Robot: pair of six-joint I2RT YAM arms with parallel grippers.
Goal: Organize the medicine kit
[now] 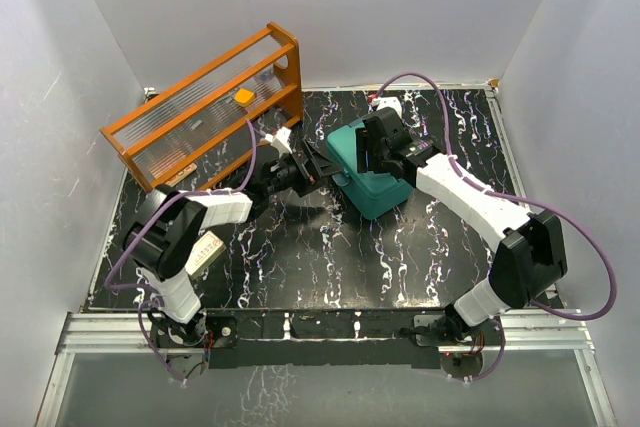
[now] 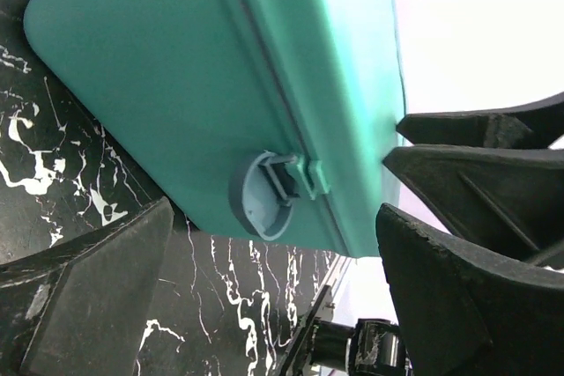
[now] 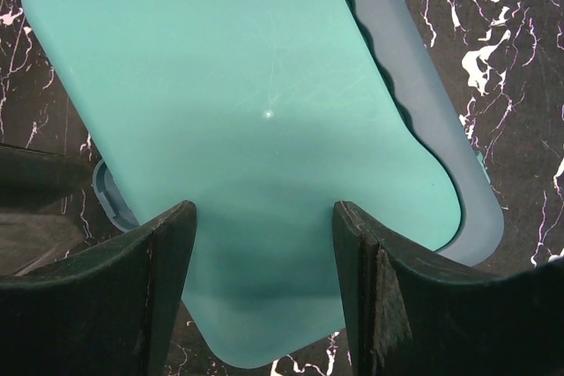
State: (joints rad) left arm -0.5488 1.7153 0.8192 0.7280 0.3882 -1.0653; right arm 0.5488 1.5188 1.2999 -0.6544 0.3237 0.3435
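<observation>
Gaping left jaws face the medicine kit — right jaws spread above it.

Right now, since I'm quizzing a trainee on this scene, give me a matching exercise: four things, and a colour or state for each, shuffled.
1 medicine kit
2 rack
3 latch
4 left claw

a orange
b open
c teal
d grey-blue

Pairs: 1-c, 2-a, 3-d, 4-b
</observation>
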